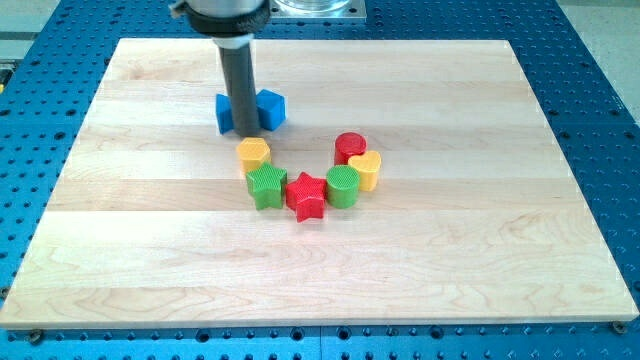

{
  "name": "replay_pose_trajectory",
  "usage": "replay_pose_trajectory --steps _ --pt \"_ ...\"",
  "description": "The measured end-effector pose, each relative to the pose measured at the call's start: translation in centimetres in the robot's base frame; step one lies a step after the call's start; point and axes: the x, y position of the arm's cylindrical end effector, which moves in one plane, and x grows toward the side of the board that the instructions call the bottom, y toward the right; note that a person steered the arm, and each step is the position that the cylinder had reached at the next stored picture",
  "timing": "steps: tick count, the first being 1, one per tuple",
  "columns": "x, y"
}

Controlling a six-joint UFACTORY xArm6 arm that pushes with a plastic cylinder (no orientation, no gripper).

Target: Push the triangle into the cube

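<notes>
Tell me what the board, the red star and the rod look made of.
Board: pale wood, probably glued strips, since long grain bands run across it; smooth, lightly satin finish.
Red star: likely plastic, possibly 3D-printed; uniform bright colour with fine ridges on its sides.
Rod: dark grey, matte, metal or plastic, unclear; my tip sits between two blue blocks.

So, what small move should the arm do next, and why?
Probably a short sideways push. My tip stands between two blue blocks, one at the view's left, one at the right, nearly touching both. The rod hides which is the triangle, so direction is uncertain.
</notes>
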Motion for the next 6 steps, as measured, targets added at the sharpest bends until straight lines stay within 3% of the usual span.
replay_pose_trajectory --steps 1,2,3,5,6 --pt "1.6 -0.3" --pt "3.7 -6.7" --pt "0.0 -8.8" --pt "-2.0 -1.7" --pt "-1.1 -2.2"
